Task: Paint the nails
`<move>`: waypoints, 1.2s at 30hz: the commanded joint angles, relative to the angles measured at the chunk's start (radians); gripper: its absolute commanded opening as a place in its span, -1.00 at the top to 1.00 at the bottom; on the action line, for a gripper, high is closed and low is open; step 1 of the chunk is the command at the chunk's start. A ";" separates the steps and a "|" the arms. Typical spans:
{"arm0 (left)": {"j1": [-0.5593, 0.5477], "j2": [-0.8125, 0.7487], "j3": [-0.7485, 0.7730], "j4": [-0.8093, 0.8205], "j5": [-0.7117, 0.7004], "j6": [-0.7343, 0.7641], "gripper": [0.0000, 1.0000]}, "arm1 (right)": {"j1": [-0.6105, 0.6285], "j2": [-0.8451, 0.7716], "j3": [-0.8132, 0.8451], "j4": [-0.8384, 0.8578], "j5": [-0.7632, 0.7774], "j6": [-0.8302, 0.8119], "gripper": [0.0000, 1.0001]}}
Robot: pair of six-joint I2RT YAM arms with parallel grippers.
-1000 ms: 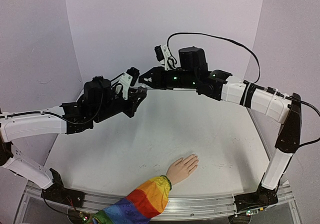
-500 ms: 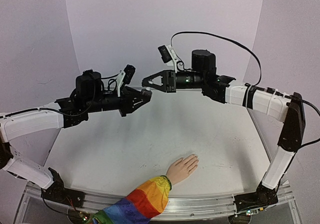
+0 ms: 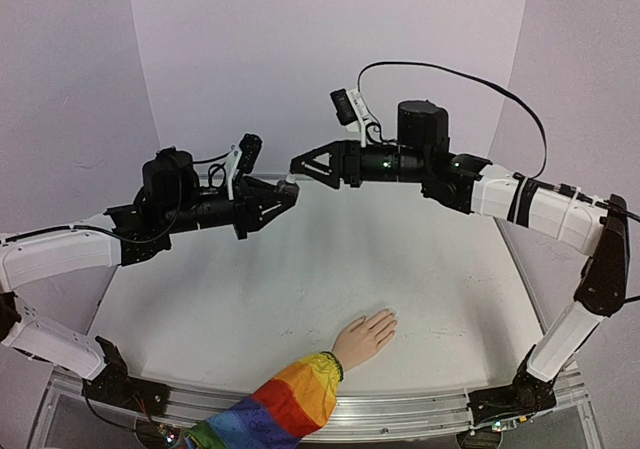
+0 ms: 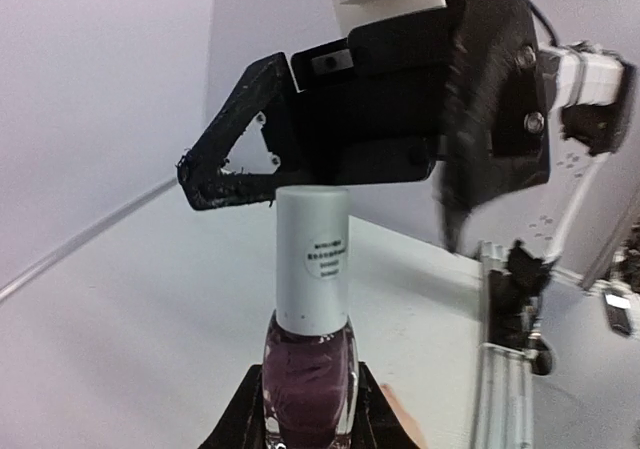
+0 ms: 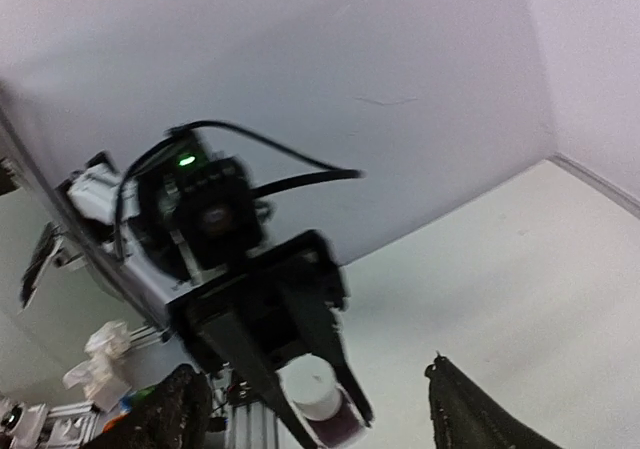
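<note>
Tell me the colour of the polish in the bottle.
The polish is dark purple, clearest in the left wrist view.

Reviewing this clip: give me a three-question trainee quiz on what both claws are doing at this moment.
1. True or false: the left claw grips the polish bottle.
2. Relative to the bottle's white cap, the right claw is: A) shut on it, B) open, close to it, C) far below it.
3. Fill in: the mannequin hand wears a ___-striped sleeve.
Key: 1 true; 2 B; 3 rainbow.
</note>
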 commanded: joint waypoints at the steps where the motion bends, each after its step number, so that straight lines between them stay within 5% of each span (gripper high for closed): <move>1: -0.106 -0.028 0.058 -0.047 -0.477 0.212 1.00 | -0.006 -0.053 0.055 -0.140 0.339 0.041 -0.59; 6: -0.166 0.008 0.084 -0.046 -0.716 0.243 1.00 | 0.028 -0.014 0.126 -0.196 0.406 0.124 -0.49; 17: -0.199 0.055 0.124 -0.044 -0.784 0.244 1.00 | 0.079 0.077 0.205 -0.201 0.442 0.177 -0.30; 29: -0.201 0.057 0.113 -0.039 -0.780 0.210 1.00 | 0.082 0.113 0.216 -0.165 0.396 0.179 0.77; 31: -0.200 0.056 0.113 -0.039 -0.750 0.195 1.00 | 0.082 0.112 0.207 -0.154 0.364 0.162 1.00; 33: -0.191 0.044 0.107 -0.034 -0.676 0.173 1.00 | 0.077 0.095 0.193 -0.138 0.310 0.108 1.00; 36: -0.065 0.016 0.078 0.012 -0.259 0.062 1.00 | 0.037 0.049 0.143 -0.085 0.037 -0.069 1.00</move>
